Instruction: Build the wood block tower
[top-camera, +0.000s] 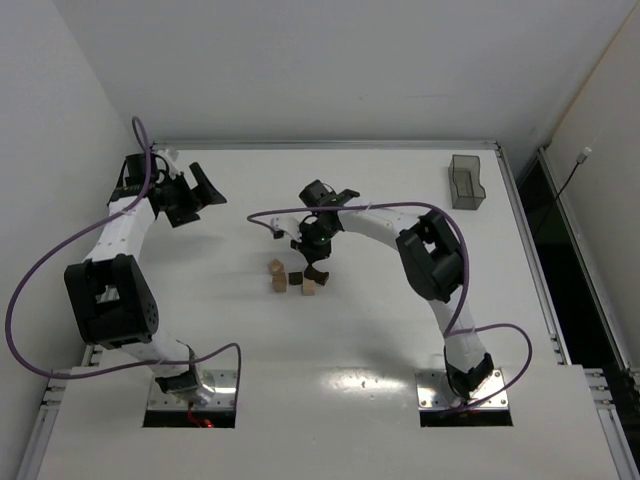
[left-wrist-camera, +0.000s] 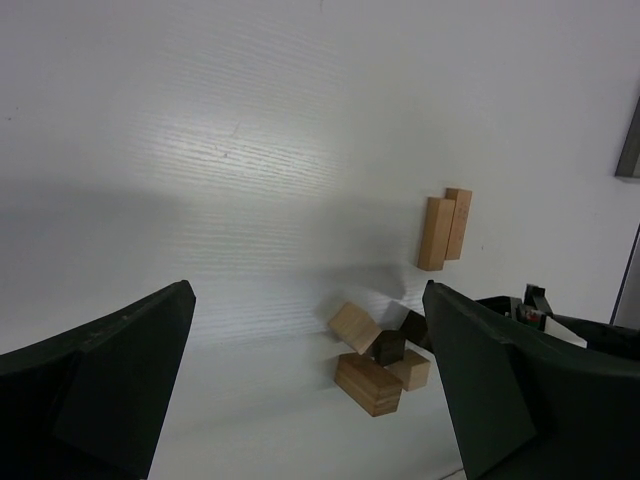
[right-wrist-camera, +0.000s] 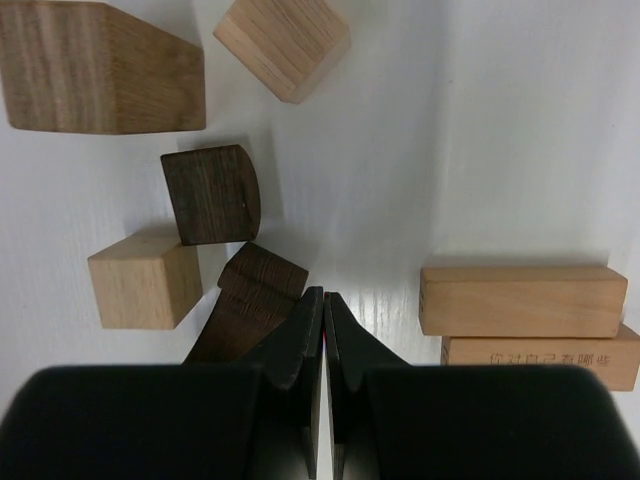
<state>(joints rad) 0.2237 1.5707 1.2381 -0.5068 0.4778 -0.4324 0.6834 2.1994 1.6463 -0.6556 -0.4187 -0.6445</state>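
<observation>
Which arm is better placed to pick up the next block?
Right. The right pincer hangs over the loose blocks, beside a dark block, though shut. The left pincer is open but far away.

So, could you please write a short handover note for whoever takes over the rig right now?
Left gripper: open, empty, off to the far left, away from the blocks.
Right gripper: shut on nothing, tips down beside a dark block.
Blocks: a second dark block and three tan blocks lie loose in a cluster on the table. Two long tan blocks lie side by side next to the cluster.
Done: nothing stacked, so no tower yet.
Left: the whole tower.
</observation>
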